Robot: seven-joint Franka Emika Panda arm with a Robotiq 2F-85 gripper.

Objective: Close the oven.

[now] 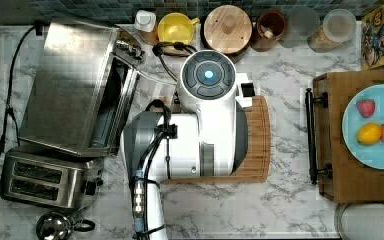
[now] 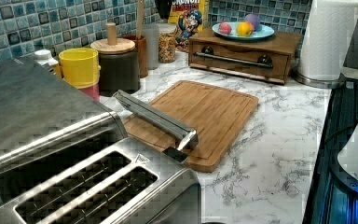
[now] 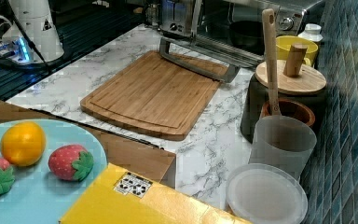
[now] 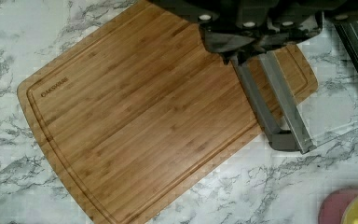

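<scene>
Top view: the large boxy brushed stainless-steel toaster oven (image 1: 75,80) stood at the top view's left on the white marble counter (image 1: 290,200), just above the smaller two-slot steel toaster (image 1: 47,177). Its hinged glass door (image 1: 152,90) lay folded down toward the rectangular bamboo cutting board (image 1: 260,145). The white robot arm (image 1: 200,125) hung over the board and hid the door's free edge.

Left view: the oven door's silver bar handle (image 2: 156,119) projected above the near edge of the cutting board, the door hanging roughly level. A yellow cup (image 2: 79,65) and a dark canister with a wooden lid (image 2: 116,63) stood beyond it, near the backsplash.

Right view: the handle ran along the far edge of the board, with the open oven cavity behind it.

Wrist view: the dark gripper (image 4: 242,46) sat directly over one end of the handle bar. Its fingers were together or nearly so.

Assessment: the door remained fully open; the closing step was not yet done. To do it well, the gripper should, in my judgement, come under the bar near its middle and lift along the hinge's arc toward the oven front. Contact this close to the bar's end risks slipping off or twisting the door.
</scene>
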